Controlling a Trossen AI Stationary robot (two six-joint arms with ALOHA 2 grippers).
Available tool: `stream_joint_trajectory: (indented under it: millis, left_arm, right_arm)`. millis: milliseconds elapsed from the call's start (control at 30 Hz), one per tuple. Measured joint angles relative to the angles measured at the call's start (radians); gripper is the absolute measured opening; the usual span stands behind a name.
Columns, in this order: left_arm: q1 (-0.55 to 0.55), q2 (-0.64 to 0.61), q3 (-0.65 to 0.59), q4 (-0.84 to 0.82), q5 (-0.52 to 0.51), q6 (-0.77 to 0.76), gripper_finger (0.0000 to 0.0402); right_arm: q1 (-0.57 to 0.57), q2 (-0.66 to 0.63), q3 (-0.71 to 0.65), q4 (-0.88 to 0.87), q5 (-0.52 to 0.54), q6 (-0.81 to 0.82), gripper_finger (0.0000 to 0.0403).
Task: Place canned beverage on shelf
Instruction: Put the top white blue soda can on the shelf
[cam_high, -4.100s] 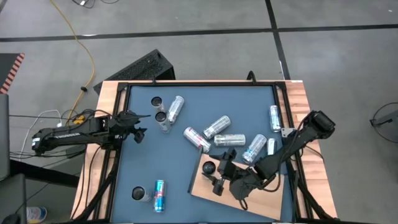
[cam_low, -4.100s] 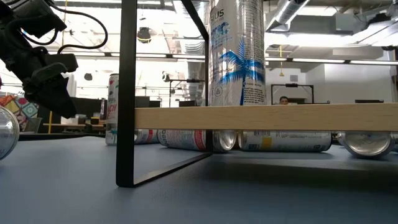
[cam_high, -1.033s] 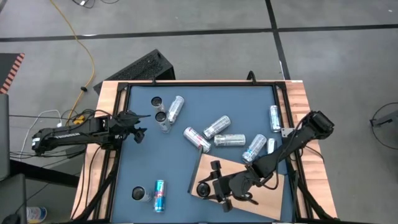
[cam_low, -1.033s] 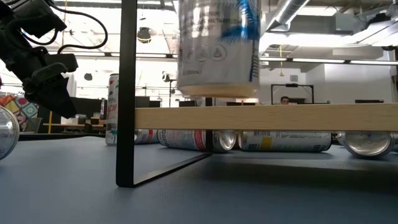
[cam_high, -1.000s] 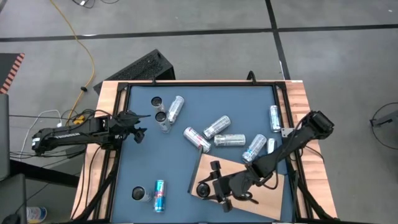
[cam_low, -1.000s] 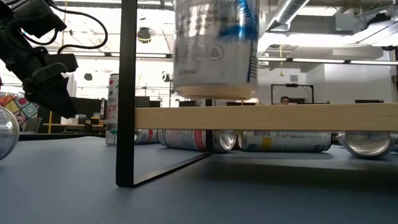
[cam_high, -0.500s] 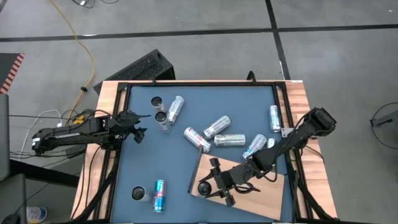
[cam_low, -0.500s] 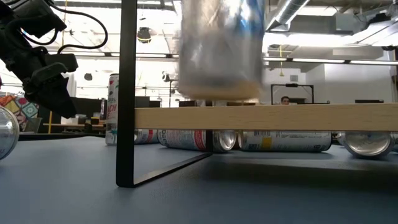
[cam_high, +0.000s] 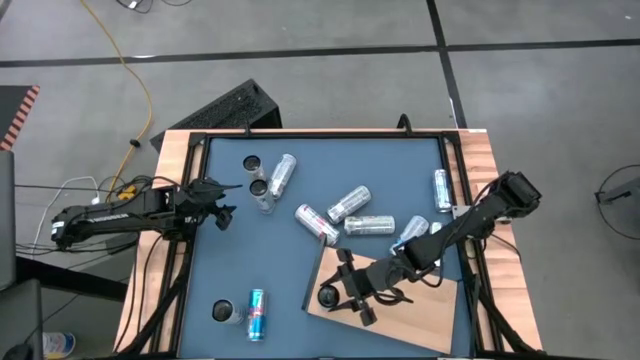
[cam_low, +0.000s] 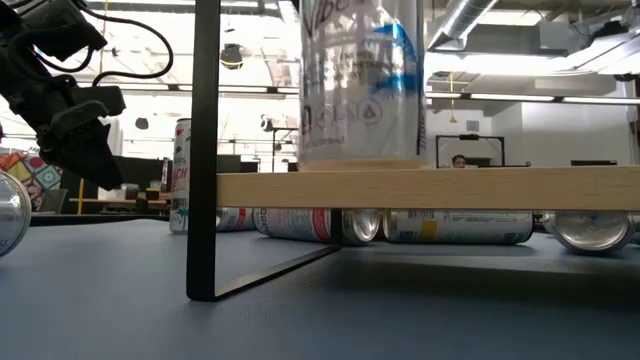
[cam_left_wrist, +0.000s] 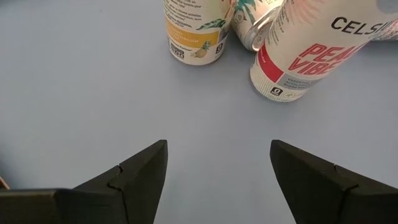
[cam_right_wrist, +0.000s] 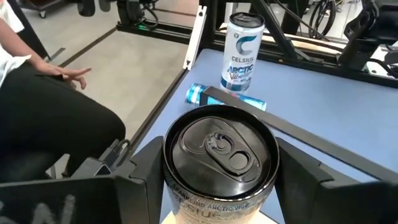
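Observation:
A silver canned beverage (cam_high: 328, 297) with blue print stands upright over the left part of the shelf (cam_high: 425, 318), a light wooden board on a black frame, with my right gripper (cam_right_wrist: 221, 186) shut on it. In the low view the can's (cam_low: 360, 80) bottom is at or just above the board (cam_low: 450, 189); I cannot tell which. At the table's left edge my left gripper (cam_left_wrist: 217, 174) waits open, nothing between its fingers, facing two upright cans (cam_left_wrist: 298, 56). My right gripper pinches the can's side wall (cam_right_wrist: 170, 188) just below the top rim, one finger (cam_right_wrist: 140, 186) on each side. The fingers come nearly level from the table's right. The can is upright with its pull tab (cam_right_wrist: 224, 149) up.
Several cans (cam_high: 368, 226) lie on the blue-grey tabletop beyond the shelf. Two stand at the far left (cam_high: 258, 178). Near the front left one can stands (cam_high: 222, 312) beside a blue one lying (cam_high: 257, 313). The shelf's black leg (cam_low: 205, 150) is upright. A person (cam_right_wrist: 43, 106) sits beyond the table.
My right gripper has carried the can a little toward the table's near edge and lowered it again: on the way a gap showed between its bottom and the shelf board, and now the bottom is down at the board. The can has stayed upright.

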Motion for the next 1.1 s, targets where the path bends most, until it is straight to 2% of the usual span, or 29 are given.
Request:
stream_joint_trajectory:
  millis: [533,1100]
  left_arm:
    - [0.0,0.0,0.0,0.0,0.0,0.0,0.027]
    - [0.0,0.0,0.0,0.0,0.0,0.0,0.027]
  right_arm:
    - [-0.032,0.0,0.002,-0.024,0.006,0.054,0.0259]
    - [-0.023,0.0,0.002,-0.028,0.011,0.073,0.0266]
